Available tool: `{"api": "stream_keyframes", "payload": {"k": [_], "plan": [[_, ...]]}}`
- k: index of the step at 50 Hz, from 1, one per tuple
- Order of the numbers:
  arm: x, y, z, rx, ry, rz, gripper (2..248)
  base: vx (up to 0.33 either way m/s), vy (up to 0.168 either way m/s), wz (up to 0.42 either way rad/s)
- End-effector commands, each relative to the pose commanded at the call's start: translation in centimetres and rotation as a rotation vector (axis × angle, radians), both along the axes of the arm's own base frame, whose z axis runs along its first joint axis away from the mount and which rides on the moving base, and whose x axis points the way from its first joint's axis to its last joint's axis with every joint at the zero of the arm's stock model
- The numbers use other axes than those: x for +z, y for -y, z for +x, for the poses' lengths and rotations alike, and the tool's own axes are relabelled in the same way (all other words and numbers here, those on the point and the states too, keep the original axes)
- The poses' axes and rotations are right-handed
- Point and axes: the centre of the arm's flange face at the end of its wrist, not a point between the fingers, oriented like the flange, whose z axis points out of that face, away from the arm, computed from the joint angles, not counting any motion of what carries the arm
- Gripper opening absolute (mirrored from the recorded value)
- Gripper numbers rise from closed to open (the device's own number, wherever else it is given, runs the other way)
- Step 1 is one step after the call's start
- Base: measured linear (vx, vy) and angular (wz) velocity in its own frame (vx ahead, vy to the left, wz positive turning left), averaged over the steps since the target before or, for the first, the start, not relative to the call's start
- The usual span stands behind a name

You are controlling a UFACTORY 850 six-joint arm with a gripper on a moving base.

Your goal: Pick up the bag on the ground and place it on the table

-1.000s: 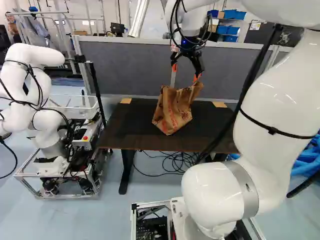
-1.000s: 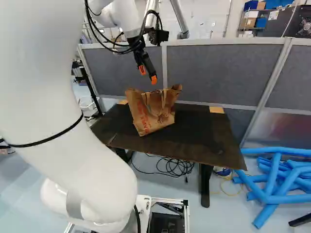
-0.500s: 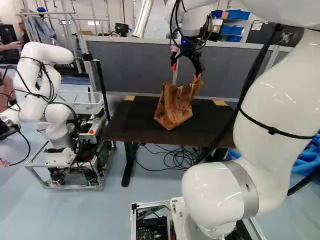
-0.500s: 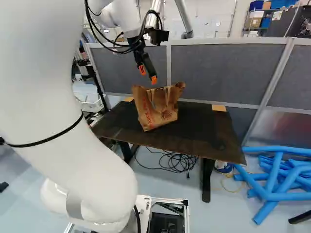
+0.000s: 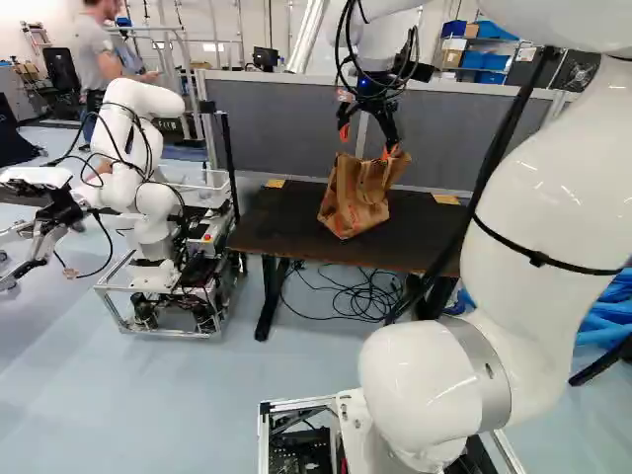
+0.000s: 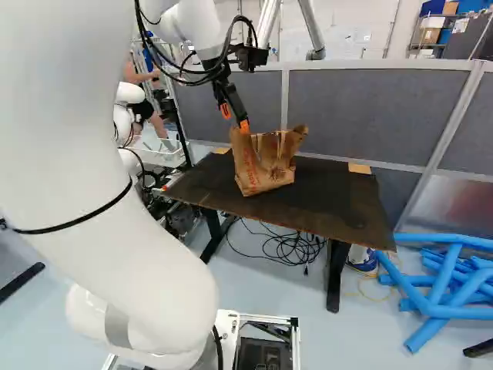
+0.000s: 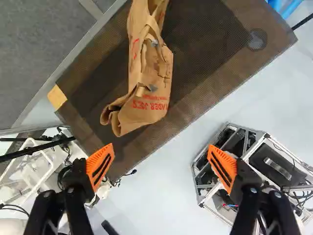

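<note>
In the left base view my gripper point(image 5: 366, 141) hangs over the far side of the brown paper bag point(image 5: 354, 196), one fingertip overlapping the bag's top edge. The bag point(image 6: 263, 171) stands upright and creased on the dark table point(image 6: 323, 206), its open top facing up. Seen from the wrist, the gripper point(image 7: 161, 164) is wide open with nothing between its orange pads, and the bag point(image 7: 151, 104) lies ahead of it. Whether a finger touches the bag, I cannot tell.
A grey partition point(image 6: 377, 112) runs behind the table. Another robot point(image 5: 148, 202) stands left of the table. Cables point(image 6: 289, 247) lie coiled beneath it. Blue tubes point(image 6: 443, 297) are piled on the floor at its right.
The base has moved: table, bag and partition have shifted rightward and the table slightly up in both base views. My arm holds its pose, gripper still open. The bag remains on the table.
</note>
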Motion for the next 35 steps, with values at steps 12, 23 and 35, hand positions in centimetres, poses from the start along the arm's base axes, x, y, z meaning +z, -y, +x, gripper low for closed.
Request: {"api": "stream_keyframes", "payload": {"k": [12,23,35], "plan": [[0.00,0.00,0.00,0.000,0.000,0.000,247,-0.220,0.004,0.024],[0.00,0.00,0.00,0.000,0.000,0.000,247,-0.238,-0.009,-0.036],[0.00,0.00,0.00,0.000,0.000,0.000,247,-0.231,-0.039,-0.172]]}}
